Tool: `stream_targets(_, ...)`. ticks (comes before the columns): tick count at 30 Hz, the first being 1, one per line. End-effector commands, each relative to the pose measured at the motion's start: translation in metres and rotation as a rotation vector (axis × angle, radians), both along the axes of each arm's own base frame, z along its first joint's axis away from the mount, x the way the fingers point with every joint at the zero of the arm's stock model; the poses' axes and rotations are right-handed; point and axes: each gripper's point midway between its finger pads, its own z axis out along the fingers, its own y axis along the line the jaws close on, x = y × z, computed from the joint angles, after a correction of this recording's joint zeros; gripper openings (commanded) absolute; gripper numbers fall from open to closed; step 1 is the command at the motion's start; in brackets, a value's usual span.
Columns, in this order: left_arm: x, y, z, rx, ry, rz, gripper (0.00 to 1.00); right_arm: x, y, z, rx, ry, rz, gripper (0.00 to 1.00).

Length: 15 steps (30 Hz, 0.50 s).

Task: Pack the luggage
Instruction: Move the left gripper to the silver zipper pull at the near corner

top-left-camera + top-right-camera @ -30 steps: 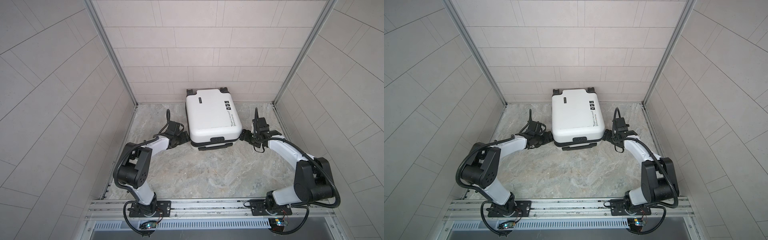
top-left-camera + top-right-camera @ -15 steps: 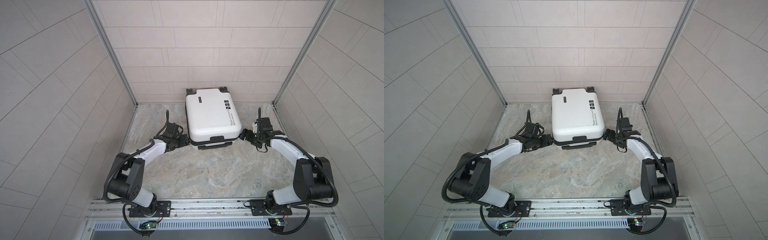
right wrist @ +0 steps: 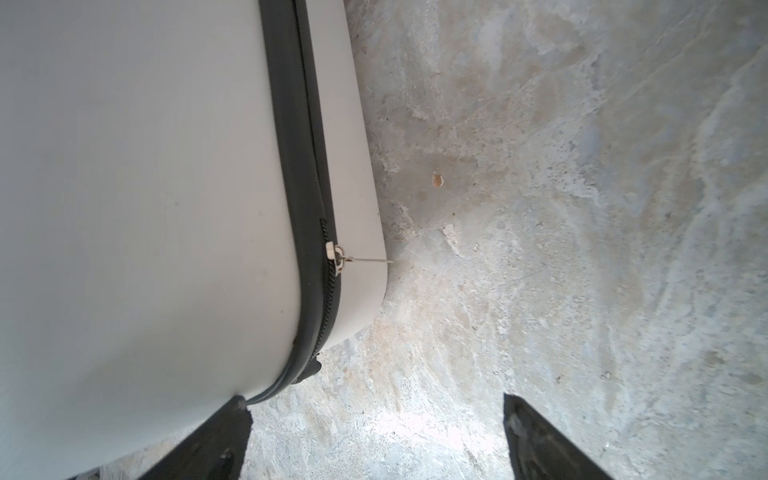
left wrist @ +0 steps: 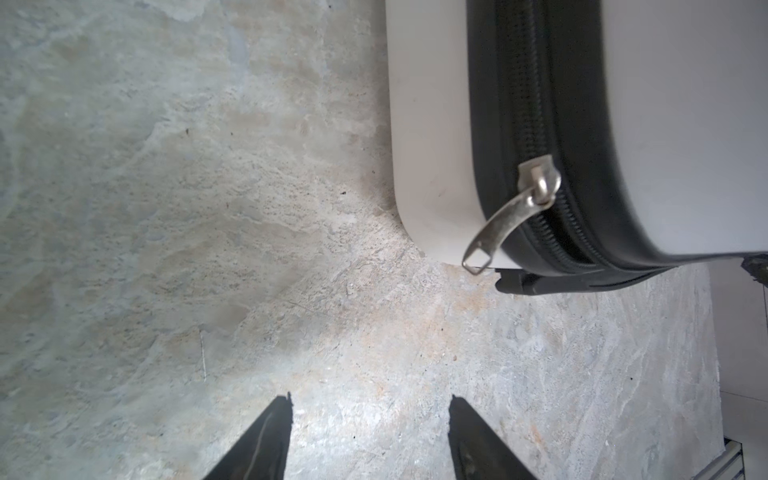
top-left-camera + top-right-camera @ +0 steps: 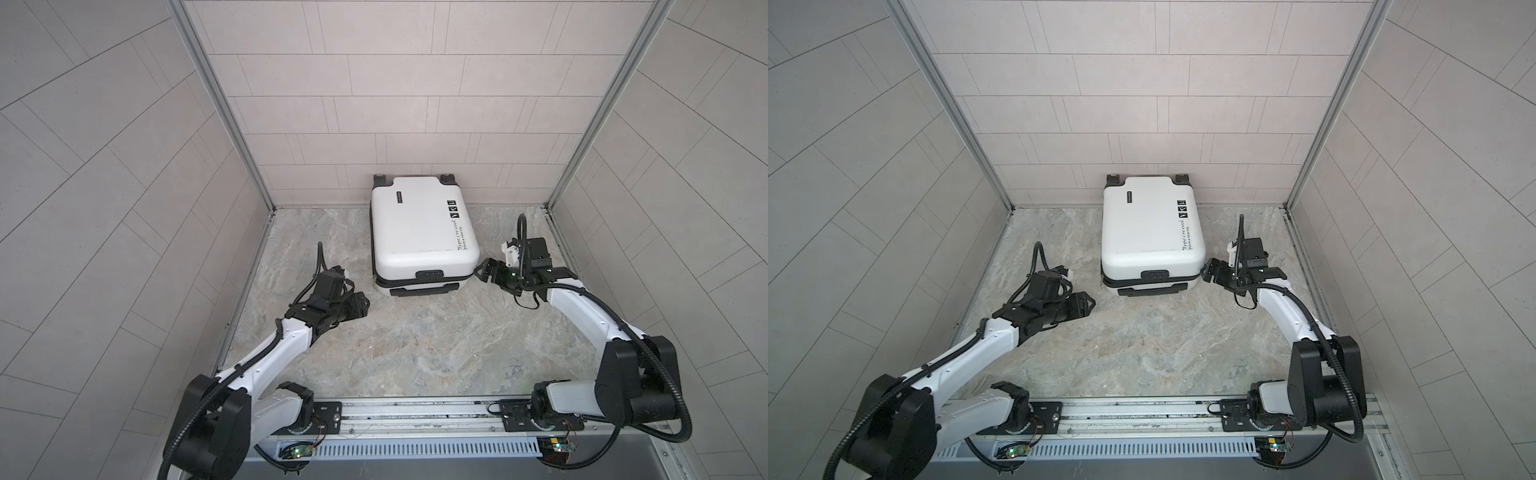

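The luggage [image 5: 419, 237] [image 5: 1150, 232], a white hard-shell suitcase, lies shut and flat at the back centre, with its wheels against the rear wall. My left gripper [image 5: 365, 305] [image 5: 1090, 303] is open and empty over bare floor, a short way from the front left corner. In the left wrist view the gripper [image 4: 370, 399] faces that corner [image 4: 432, 166] and a metal zipper pull [image 4: 498, 224]. My right gripper [image 5: 480, 270] [image 5: 1206, 270] is open at the front right corner. In the right wrist view [image 3: 374, 403] one finger [image 3: 232, 419] is against the shell [image 3: 145, 208]. A second zipper pull [image 3: 345, 257] lies ahead.
Tiled walls close in the marble floor [image 5: 407, 345] on the left, back and right. A metal rail [image 5: 415, 415] with both arm bases runs along the front. The suitcase handle [image 5: 419, 291] sticks out toward the front.
My left gripper has drawn back from the suitcase's left front side toward the front, and its jaws have narrowed somewhat. The right gripper has barely shifted at the right corner.
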Motion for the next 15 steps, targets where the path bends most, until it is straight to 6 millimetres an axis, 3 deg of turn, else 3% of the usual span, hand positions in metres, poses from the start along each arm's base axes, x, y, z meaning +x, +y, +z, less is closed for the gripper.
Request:
stream_targets(1,0.01,-0.004,0.009,-0.003,-0.106,-0.026,0.61,-0.002,0.003,0.01,0.005,-0.042,0.019,0.96)
stream_targets(7,0.031,-0.006,0.029,0.018,-0.32,-0.045,0.55,-0.006,0.006,0.014,0.022,-0.053,0.022,0.94)
stream_targets(15,0.049,-0.029,0.045,0.022,-0.492,-0.137,0.49,-0.01,0.008,0.02,0.04,-0.074,0.014,0.93)
